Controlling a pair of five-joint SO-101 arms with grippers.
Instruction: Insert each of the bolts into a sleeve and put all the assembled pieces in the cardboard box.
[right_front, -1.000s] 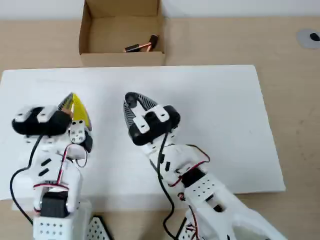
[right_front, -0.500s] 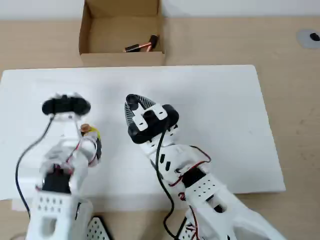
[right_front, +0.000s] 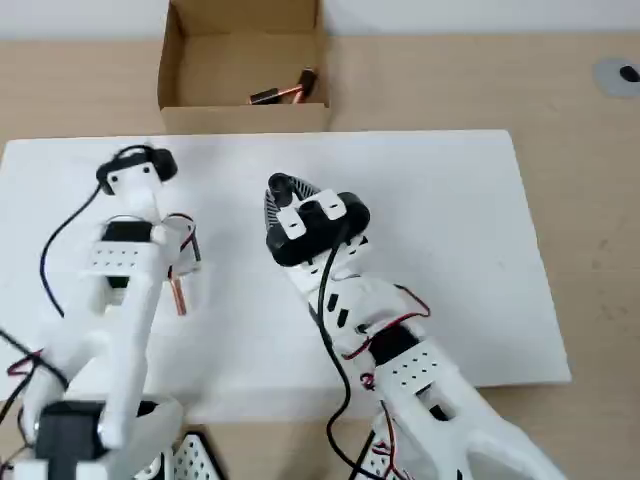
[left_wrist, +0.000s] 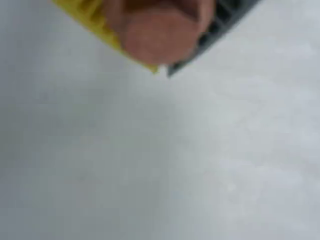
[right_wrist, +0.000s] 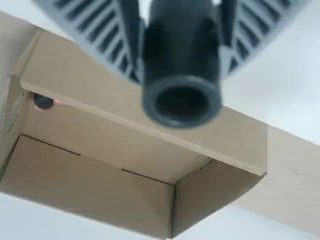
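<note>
My left gripper (right_front: 184, 272) is shut on a copper bolt (right_front: 178, 296), which sticks out below the arm over the white mat (right_front: 450, 230). In the left wrist view the bolt (left_wrist: 159, 31) sits between the yellow finger (left_wrist: 90, 14) and the grey finger (left_wrist: 227, 22), just above the mat. My right gripper (right_front: 284, 192) is shut on a black sleeve (right_front: 277, 184) at the mat's middle. The sleeve's (right_wrist: 182, 75) open end faces the cardboard box (right_wrist: 125, 140). The box (right_front: 190, 70) stands beyond the mat's far edge and holds assembled pieces (right_front: 285, 92).
The mat covers most of the wooden table (right_front: 590, 180). A small grey disc (right_front: 618, 75) lies at the table's far right. A copper piece (right_wrist: 44, 102) shows inside the box in the right wrist view.
The left arm has stretched toward the far side and turned its wrist, so the bolt now hangs under it. The right gripper with the sleeve has shifted slightly right.
</note>
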